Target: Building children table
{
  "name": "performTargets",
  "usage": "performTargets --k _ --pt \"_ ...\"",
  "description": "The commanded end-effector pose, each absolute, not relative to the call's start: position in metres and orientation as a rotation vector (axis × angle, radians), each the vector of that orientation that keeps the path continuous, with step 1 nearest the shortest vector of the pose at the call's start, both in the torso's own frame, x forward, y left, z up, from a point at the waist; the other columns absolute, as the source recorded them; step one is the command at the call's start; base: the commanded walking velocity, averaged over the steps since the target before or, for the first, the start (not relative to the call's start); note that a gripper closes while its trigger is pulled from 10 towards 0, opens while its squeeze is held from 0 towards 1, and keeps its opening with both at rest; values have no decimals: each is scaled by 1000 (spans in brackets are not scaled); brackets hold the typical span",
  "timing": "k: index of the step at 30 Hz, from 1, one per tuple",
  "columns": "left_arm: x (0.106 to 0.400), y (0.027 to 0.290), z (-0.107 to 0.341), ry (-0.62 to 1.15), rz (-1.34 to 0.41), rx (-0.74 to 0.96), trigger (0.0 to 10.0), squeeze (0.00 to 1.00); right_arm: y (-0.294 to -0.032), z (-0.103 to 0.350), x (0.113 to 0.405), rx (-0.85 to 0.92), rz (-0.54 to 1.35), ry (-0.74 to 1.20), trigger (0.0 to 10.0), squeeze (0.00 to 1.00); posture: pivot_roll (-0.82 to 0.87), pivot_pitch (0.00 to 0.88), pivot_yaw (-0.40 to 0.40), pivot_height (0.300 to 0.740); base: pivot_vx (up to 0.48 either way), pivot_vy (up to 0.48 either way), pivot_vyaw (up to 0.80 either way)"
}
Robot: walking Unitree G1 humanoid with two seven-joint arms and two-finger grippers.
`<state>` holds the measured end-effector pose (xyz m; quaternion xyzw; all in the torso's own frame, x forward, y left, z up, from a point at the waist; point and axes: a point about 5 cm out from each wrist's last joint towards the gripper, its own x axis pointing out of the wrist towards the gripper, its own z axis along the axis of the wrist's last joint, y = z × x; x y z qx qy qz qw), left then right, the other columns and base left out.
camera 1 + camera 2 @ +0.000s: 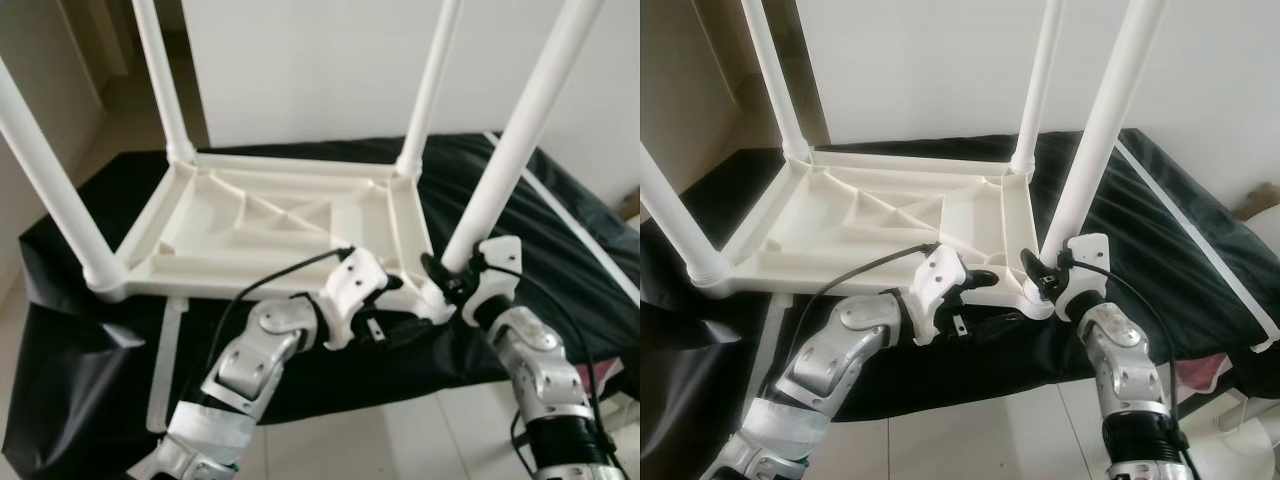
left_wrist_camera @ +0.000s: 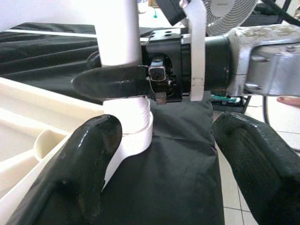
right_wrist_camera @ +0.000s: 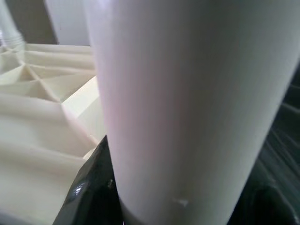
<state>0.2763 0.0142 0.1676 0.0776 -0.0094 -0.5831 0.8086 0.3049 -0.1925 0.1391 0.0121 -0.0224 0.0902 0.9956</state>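
A white plastic children's table (image 1: 250, 225) lies upside down on a black cloth, with its legs pointing up. My right gripper (image 1: 447, 278) is shut on the near right leg (image 1: 510, 150) just above its corner socket (image 2: 133, 126). In the right wrist view that leg (image 3: 187, 93) stands close up, with a black finger (image 3: 93, 187) against it. My left gripper (image 1: 395, 308) is open at the same corner, low beside the socket. Its fingers (image 2: 79, 173) are spread wide, one of them close against the socket.
The black cloth (image 1: 70, 350) covers a low surface and hangs over its front edge above a tiled floor (image 1: 400, 440). A loose white strip (image 1: 165, 370) lies at the near left, another strip (image 1: 580, 230) at the right. A fan (image 2: 229, 14) stands behind the right arm.
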Motion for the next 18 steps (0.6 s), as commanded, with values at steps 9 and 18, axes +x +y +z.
performTargets --k 9,18 --pt "278 19 166 -51 -1156 199 10000 0 -188 121 283 90 -259 48 10000 0 10 0 -29 740 0 0 0" --pt "281 21 167 -76 -1072 210 10000 0 -177 121 275 182 -408 59 10000 0 17 0 -39 740 0 0 0"
